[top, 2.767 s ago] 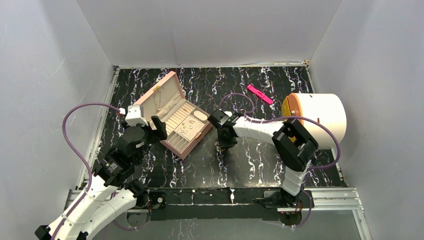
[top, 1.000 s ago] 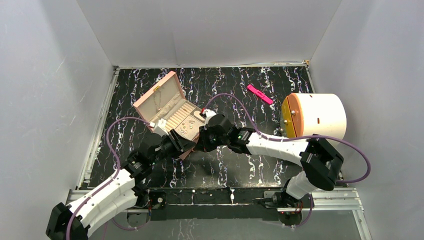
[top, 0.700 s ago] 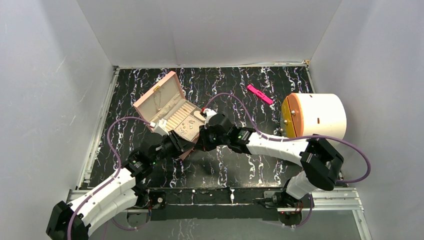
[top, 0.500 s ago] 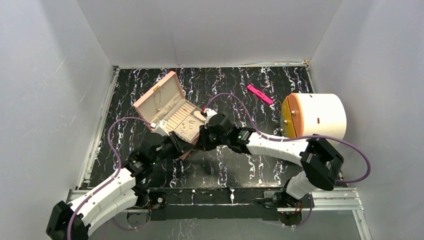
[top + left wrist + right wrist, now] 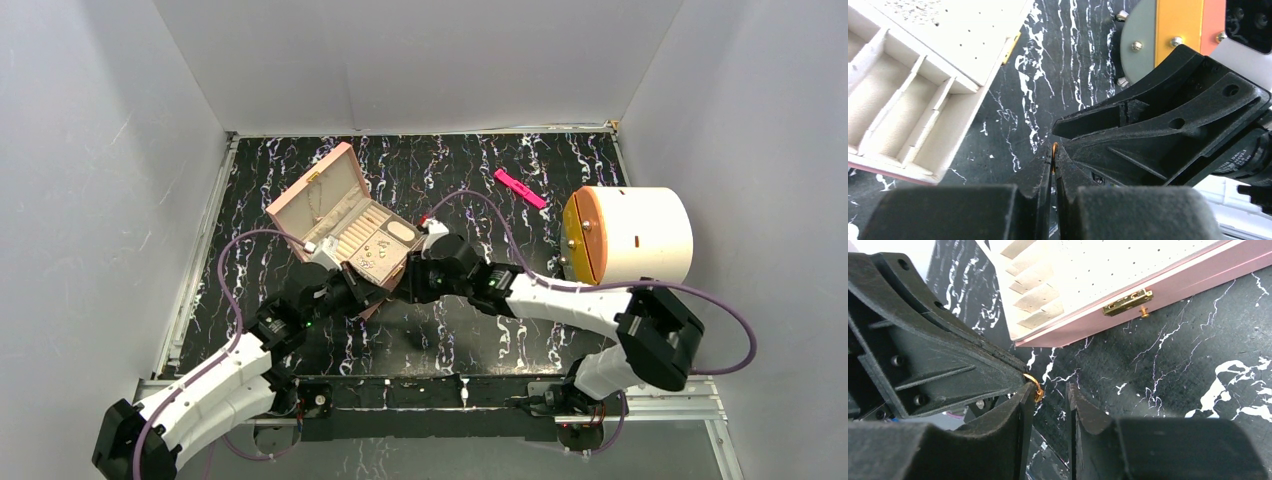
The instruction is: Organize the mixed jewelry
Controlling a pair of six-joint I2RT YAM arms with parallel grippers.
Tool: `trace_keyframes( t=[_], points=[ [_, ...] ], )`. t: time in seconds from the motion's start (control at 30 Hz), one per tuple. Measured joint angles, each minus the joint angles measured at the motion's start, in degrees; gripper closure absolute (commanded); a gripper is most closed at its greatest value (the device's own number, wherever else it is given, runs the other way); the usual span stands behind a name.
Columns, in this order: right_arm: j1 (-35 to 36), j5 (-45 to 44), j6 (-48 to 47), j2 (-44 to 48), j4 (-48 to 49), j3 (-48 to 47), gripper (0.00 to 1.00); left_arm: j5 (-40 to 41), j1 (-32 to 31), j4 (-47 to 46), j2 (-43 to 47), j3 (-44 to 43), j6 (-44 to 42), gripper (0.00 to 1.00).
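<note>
A small gold-brown ring [image 5: 1054,149] is pinched at the very tips of my left gripper [image 5: 1053,156], which is shut on it well above the black marble table. My right gripper [image 5: 1050,388] faces it tip to tip with its jaws apart. The ring [image 5: 1037,388] lies against the inner face of its left finger and the right finger stands clear. In the top view both grippers meet [image 5: 393,285] just in front of the open pink jewelry box [image 5: 322,190]. Several small pieces of jewelry [image 5: 372,252] lie in the box's tray.
The box's front wall with its gold clasp [image 5: 1126,302] is close behind the grippers. Its empty cream compartments [image 5: 908,107] show in the left wrist view. A bright pink bar [image 5: 520,188] lies at the back right, and a white cylinder with an orange face [image 5: 632,235] stands at the right.
My left gripper has shut on the ring and my right gripper's jaws have come apart. The right arm has shifted slightly right. Since the oldest frame both arms have come together in front of the box.
</note>
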State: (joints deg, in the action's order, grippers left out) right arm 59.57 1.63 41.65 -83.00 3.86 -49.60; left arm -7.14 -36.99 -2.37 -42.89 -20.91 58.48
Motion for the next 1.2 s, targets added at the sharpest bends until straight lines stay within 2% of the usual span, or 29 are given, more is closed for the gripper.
trace_keyframes(
  t=[0.43,0.57,0.73,0.93,1.2],
  points=[
    [-2.71,4.04,4.09,16.65,17.97,15.93,0.36,-2.45,0.13,-2.1,-0.5,-2.29,2.12,1.0],
    [-3.61,3.91,8.0,18.38,22.8,17.2,0.34,-4.28,0.13,-4.55,-0.09,-2.78,4.24,1.0],
    [-3.96,2.47,14.71,19.91,31.23,20.9,0.4,-6.34,0.13,-9.55,0.44,-2.84,8.37,1.0],
    [-4.0,1.92,19.96,19.65,36.57,21.16,0.46,-8.35,0.13,-17.44,0.87,-1.92,12.28,1.0],
    [-4.11,2.4,22.71,19.02,40.3,21.84,0.67,-8.59,0.13,-22.29,1.55,-0.11,15.06,1.0]
  ],
)
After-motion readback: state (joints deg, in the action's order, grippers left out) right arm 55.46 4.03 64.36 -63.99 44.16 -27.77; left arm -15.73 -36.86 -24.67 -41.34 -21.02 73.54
